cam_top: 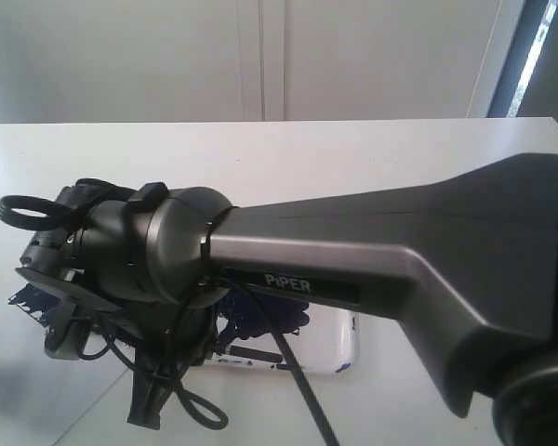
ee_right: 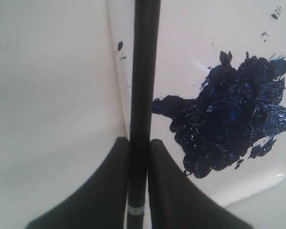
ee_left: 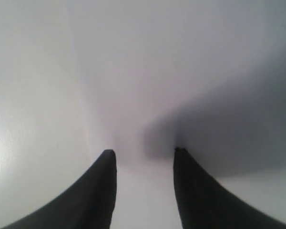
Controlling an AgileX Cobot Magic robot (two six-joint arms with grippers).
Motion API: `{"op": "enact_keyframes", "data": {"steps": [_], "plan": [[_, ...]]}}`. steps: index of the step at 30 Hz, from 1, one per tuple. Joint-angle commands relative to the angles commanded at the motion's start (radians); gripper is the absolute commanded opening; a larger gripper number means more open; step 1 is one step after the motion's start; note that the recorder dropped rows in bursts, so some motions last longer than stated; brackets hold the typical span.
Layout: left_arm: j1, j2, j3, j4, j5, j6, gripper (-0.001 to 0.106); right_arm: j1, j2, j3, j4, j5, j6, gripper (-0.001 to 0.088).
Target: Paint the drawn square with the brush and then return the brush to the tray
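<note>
The left claw (ee_left: 144, 150) hangs spread over a plain white surface, nothing between its two dark fingers; the tray does not show in its wrist view. In the exterior view, a dark blue smear (cam_top: 33, 299) peeks out well left of the tray (cam_top: 339, 348), half hidden by the wrist, and I cannot tell whether it is the drawn square. The grey arm (cam_top: 372, 251) reaches across above the tray and covers most of it, so only the tray's white right end and a fringe of blue paint show beneath. In the right wrist view, the right claw (ee_right: 138, 141) is pinching the brush (ee_right: 145, 71), its fingers pressed against the black stick from both sides. The brush runs straight along the tray's rim, just inside it, with bare desk (ee_right: 47, 95) beyond the rim and the blue-black paint blot (ee_right: 229, 114) spread on the tray's floor close beside the stick.
</note>
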Motion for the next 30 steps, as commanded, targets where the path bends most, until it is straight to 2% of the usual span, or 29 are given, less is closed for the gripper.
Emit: {"op": "enact_keyframes", "data": {"steps": [11,17,22,30], "plan": [[0.000,0.000,0.000,0.000,0.000,0.000,0.046,0.000,0.000,0.000,-0.027,-0.007,0.034,0.0000],[0.000,0.000,0.000,0.000,0.000,0.000,0.046,0.000,0.000,0.000,-0.045,-0.070,0.034,0.0000],[0.000,0.000,0.000,0.000,-0.002,0.000,0.046,0.000,-0.004,-0.004,-0.139,-0.092,0.111,0.0000],[0.000,0.000,0.000,0.000,-0.004,0.000,0.046,0.000,0.000,-0.064,-0.151,-0.105,0.040,0.0000]]}}
